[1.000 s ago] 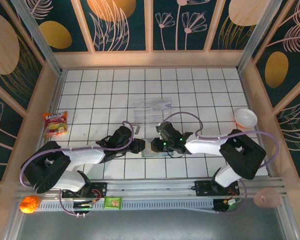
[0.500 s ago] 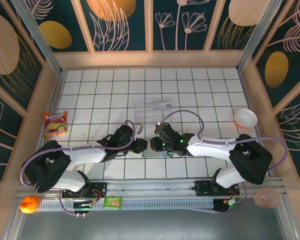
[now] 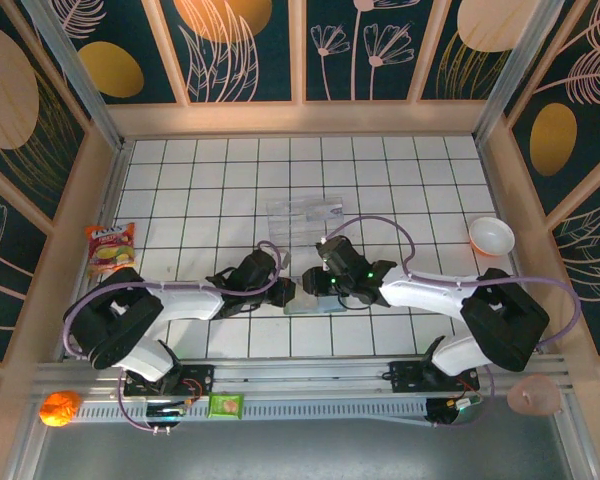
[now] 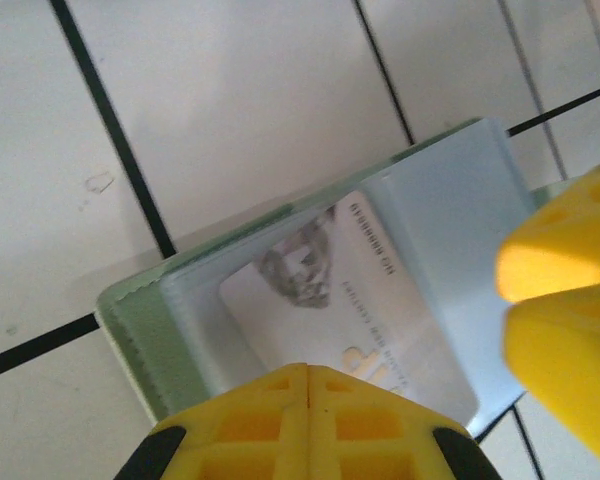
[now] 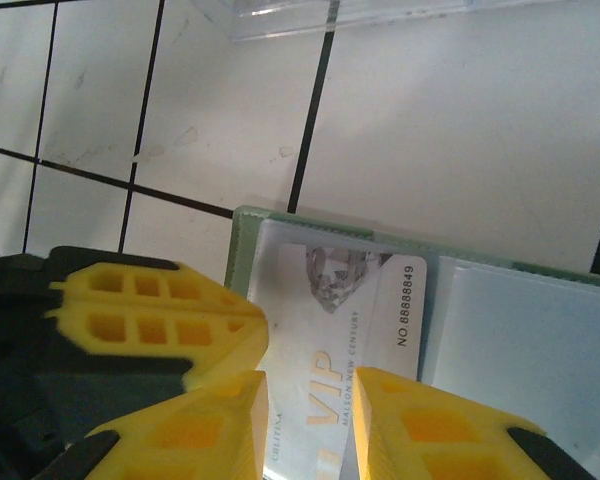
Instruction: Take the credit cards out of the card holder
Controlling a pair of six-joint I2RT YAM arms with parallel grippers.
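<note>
Lying flat on the white tiled table [image 3: 210, 190], the card holder [image 3: 308, 304] sits right between the two claws, at the tips of both. One VIP card [image 5: 355, 300] is tucked in its pocket, directly under the right claw [image 5: 310, 425] and just ahead of the left claw [image 4: 308, 385]. A clear plastic tray lies on the tiles beyond the right claw, well apart from the holder. I judge the job not yet done: no cards are out that I can see, at least this one is left, and I can't tell whether more hide behind it.

The left claw is clenched, its yellow tips pressed together at the holder's near edge. Whether a thin edge of holder or card is caught between them I can't tell. The right claw stands partly released, its two fingers apart with the VIP card's face showing in the gap, gripping nothing that I can see.

Compared with a second ago, the left claw has closed up and crept a touch closer to the holder, and its arm has drawn its elbow in from the table's side. The right claw has eased a little farther from the bases, its forearm stretched longer. Holder and clear tray have not budged.
</note>
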